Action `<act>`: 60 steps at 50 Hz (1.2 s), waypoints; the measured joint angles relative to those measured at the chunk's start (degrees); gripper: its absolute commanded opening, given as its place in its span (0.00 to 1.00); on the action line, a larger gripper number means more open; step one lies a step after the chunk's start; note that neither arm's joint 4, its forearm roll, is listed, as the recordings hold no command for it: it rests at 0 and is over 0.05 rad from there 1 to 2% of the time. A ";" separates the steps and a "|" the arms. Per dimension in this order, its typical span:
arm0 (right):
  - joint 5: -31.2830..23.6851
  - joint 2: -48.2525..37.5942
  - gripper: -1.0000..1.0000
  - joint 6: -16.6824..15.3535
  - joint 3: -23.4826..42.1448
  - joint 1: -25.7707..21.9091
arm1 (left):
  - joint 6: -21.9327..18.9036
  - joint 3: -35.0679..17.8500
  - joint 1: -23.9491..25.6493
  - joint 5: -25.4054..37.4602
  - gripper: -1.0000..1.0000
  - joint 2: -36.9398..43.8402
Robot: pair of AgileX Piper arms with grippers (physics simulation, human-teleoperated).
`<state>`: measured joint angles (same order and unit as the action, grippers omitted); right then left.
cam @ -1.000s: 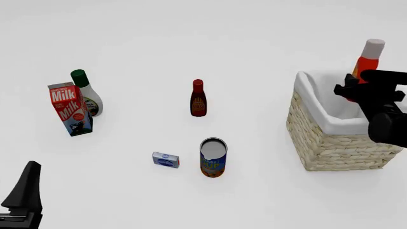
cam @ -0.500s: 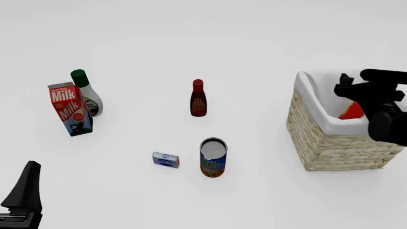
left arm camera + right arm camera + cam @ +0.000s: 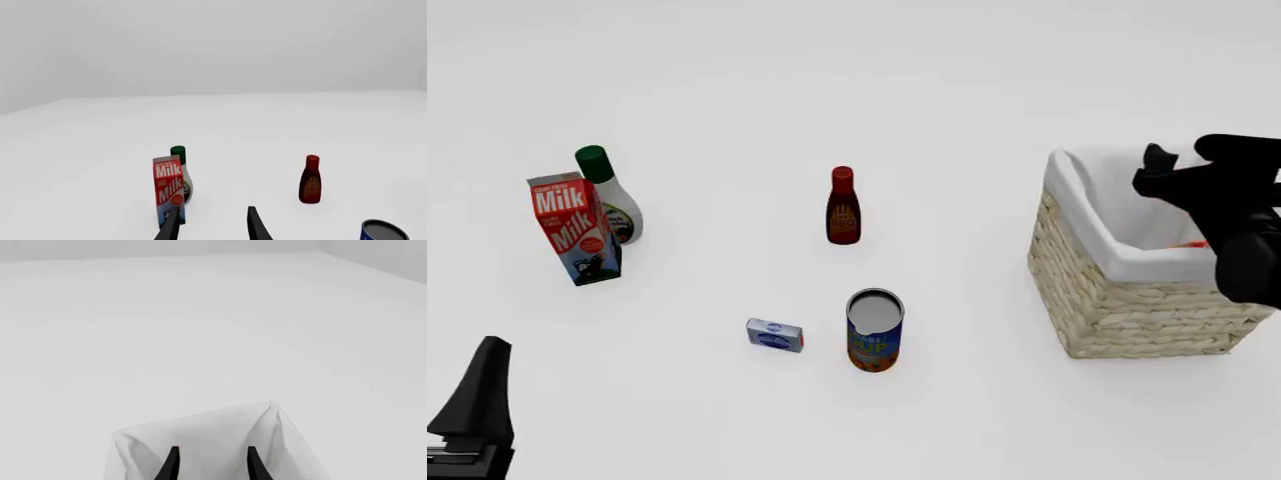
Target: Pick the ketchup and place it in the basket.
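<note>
Ketchup (image 3: pixel 1192 243) barely shows inside basket (image 3: pixel 1121 300), orientation unclear; right fingers (image 3: pixel 210 462) apart, empty.

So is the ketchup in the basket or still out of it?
In. A sliver of red ketchup shows just inside the basket's lining, below the open, empty right pincer.

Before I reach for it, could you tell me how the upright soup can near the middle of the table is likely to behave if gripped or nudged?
The soup can looks rigid, so it should not give under the fingers. Its smooth round wall may slip in the grip, and if knocked over it would probably roll. It has only the small box just to its left to stop it.
</note>
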<state>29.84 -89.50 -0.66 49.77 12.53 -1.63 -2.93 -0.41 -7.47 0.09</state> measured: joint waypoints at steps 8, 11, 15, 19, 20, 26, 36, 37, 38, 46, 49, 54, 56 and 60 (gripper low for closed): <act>-1.62 4.40 1.00 0.46 -1.32 -1.14 | 0.12 0.00 0.00 -0.16 1.00 -0.02; -2.15 5.90 1.00 0.62 -1.78 -1.56 | 0.17 0.00 -0.01 -0.21 1.00 -0.03; -2.77 7.91 1.00 0.81 -2.54 -2.14 | 0.27 0.00 -0.02 -0.28 1.00 -0.03; -3.21 9.72 1.00 0.92 -3.38 -2.68 | 0.37 0.02 -0.03 -0.37 1.00 -0.04; -3.30 10.13 1.00 0.93 -3.58 -2.80 | 0.39 0.02 -0.04 -0.40 1.00 -0.04; -3.88 12.53 1.00 1.01 -4.75 -3.53 | 0.56 0.01 -0.09 -0.52 1.00 -0.04; -4.68 16.54 1.00 0.97 -6.88 -4.81 | 0.81 -0.02 -0.18 -0.74 1.00 -0.05; -4.72 16.98 1.00 0.91 -7.15 -4.94 | 0.83 -0.03 -0.19 -0.76 1.00 -0.06; -4.76 17.43 1.00 0.83 -7.43 -5.07 | 0.85 -0.03 -0.20 -0.79 1.00 -0.06; -5.08 21.15 1.00 0.25 -9.83 -6.07 | 1.03 -0.04 -0.28 -0.98 1.00 -0.06; -5.22 22.88 1.00 -0.33 -10.89 -6.44 | 1.10 -0.06 -0.30 -1.03 1.00 -0.06; -5.29 25.82 1.00 -1.69 -12.69 -7.03 | 1.20 -0.02 -0.33 -1.15 1.00 -0.07; -5.22 27.06 1.00 -2.59 -13.53 -7.34 | 1.24 0.00 -0.36 -1.19 1.00 -0.07; -5.07 29.72 1.00 -4.53 -15.37 -7.93 | 1.31 0.01 -0.38 -1.24 1.00 -0.07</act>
<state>24.77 -59.79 -5.19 34.40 4.60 -0.32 -2.93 -0.79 -8.72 0.02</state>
